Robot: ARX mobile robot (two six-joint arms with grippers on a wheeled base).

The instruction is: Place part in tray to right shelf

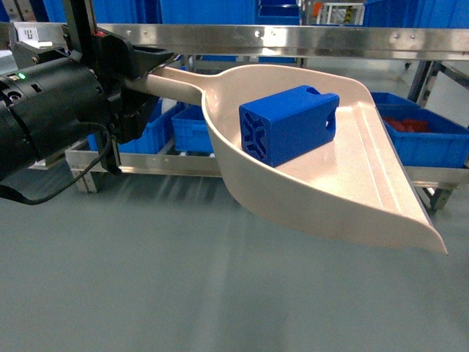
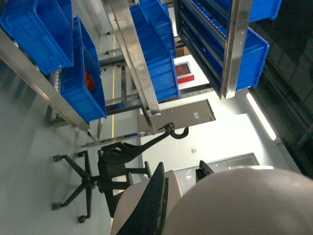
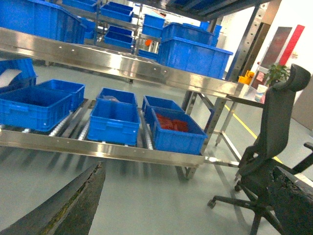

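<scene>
Left gripper at upper left clamped on tray handle, blue part in scoop at centre right, right gripper's state unclear

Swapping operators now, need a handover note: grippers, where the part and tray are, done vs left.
Left gripper: shut on the tray handle, holding the scoop up above the grey floor.
Right gripper: nothing between its fingers, appears open; it does not show in the head view.
Part: lying inside the tray, ribbed cross end toward the camera.
Right shelf: steel rack behind the tray, blue bins on its lower level.
Done: part is in the tray, tray lifted.
Left: carry the tray to the shelf and set it down.
</scene>
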